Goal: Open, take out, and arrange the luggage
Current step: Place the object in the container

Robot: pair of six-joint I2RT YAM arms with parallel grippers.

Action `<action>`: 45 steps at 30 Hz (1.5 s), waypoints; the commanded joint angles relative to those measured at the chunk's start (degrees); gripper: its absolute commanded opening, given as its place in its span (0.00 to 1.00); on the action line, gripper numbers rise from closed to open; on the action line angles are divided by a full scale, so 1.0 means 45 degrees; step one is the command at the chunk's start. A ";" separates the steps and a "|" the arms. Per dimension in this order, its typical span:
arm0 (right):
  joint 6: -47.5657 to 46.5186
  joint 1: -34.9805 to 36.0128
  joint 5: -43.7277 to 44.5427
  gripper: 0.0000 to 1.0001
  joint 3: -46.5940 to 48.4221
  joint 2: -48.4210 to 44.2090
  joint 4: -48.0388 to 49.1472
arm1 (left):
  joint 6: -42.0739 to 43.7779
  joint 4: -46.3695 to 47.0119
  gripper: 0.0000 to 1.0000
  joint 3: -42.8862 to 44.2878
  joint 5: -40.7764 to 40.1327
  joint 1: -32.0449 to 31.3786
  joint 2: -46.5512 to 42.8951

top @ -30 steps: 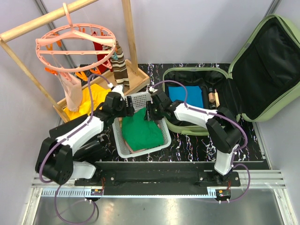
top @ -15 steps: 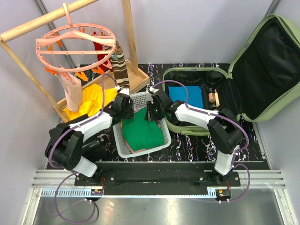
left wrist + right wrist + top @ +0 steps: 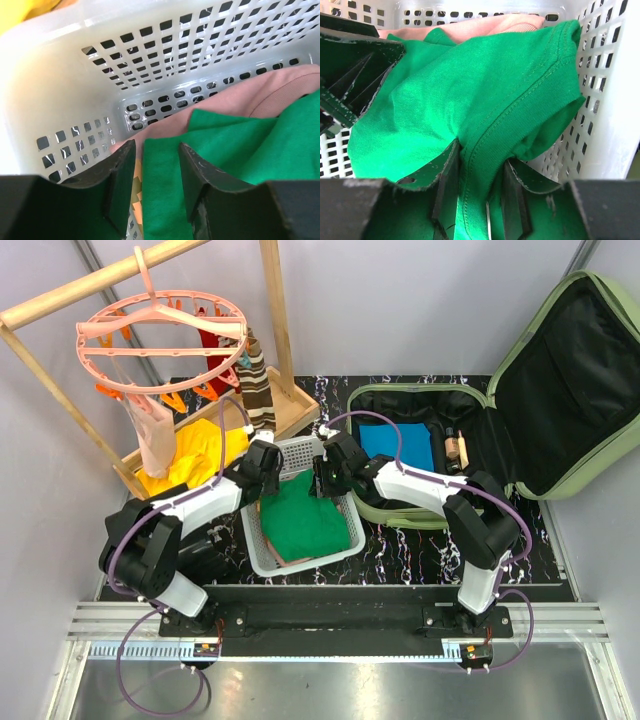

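While the green shirt point(image 3: 305, 520) sits in the basket point(image 3: 252, 540), we should settle it flat.
Our right gripper point(image 3: 480, 162) pinches a fold; our left gripper point(image 3: 156, 165) straddles the hem, jaws narrow, not yet gripping. We should pull evenly. The luggage point(image 3: 570, 380) lies open, back right.

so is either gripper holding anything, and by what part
The right gripper pinches the green shirt by a stitched fold at its edge. The left gripper stands open over the shirt's corner, gripping nothing yet.
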 commanded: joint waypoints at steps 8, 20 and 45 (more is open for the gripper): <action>-0.0420 -0.0147 0.0684 0.38 -0.0227 -0.0641 0.0198 | -0.0236 0.0544 0.40 0.0076 0.0600 0.0117 0.0422; -0.0440 -0.0127 0.0723 0.37 -0.0286 -0.0661 0.0238 | -0.0432 0.1014 0.00 -0.0511 0.0583 0.0156 0.0169; -0.1006 -0.0069 0.0566 0.35 0.1158 0.0881 -0.0074 | -0.0530 0.3728 0.00 -0.4515 -0.1780 0.0019 -0.5807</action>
